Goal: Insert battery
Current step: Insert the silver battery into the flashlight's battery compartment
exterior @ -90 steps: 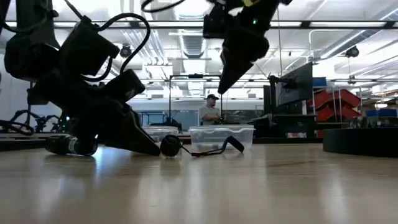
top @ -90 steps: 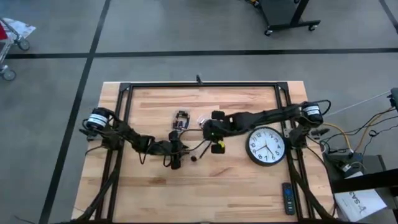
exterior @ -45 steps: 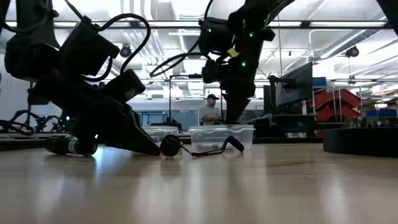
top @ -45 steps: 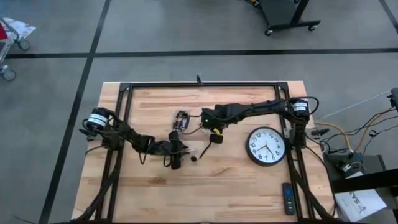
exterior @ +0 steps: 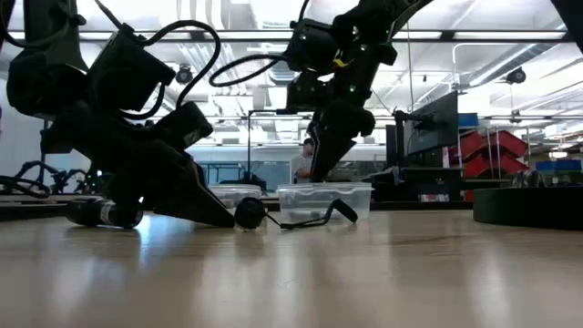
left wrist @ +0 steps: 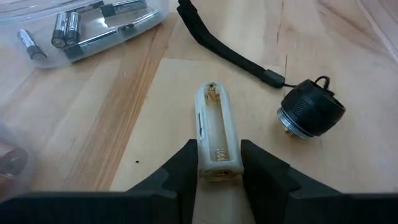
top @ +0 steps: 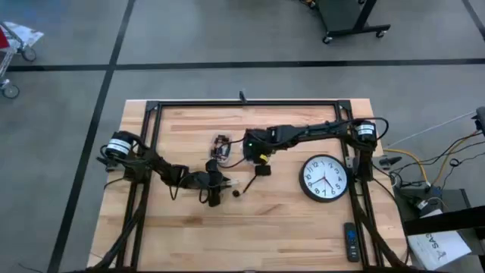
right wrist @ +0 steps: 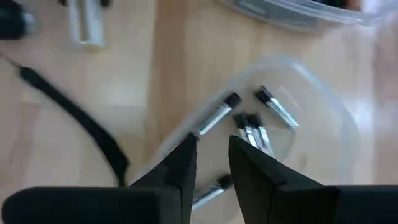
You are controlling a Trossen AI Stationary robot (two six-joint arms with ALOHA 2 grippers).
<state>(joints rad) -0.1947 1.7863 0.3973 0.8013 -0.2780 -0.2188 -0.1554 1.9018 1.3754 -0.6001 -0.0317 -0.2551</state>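
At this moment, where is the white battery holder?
The white battery holder lies on the table between the left tool's fingers in the left wrist view, empty, beside the black flashlight cap and strap.

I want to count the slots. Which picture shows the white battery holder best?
The left wrist view: the white battery holder lies close up between the left pincer fingers, empty slot and springs showing. The right wrist view catches only a blurry end; in the high view it is only a small white piece, and in the low view the arm hides it.
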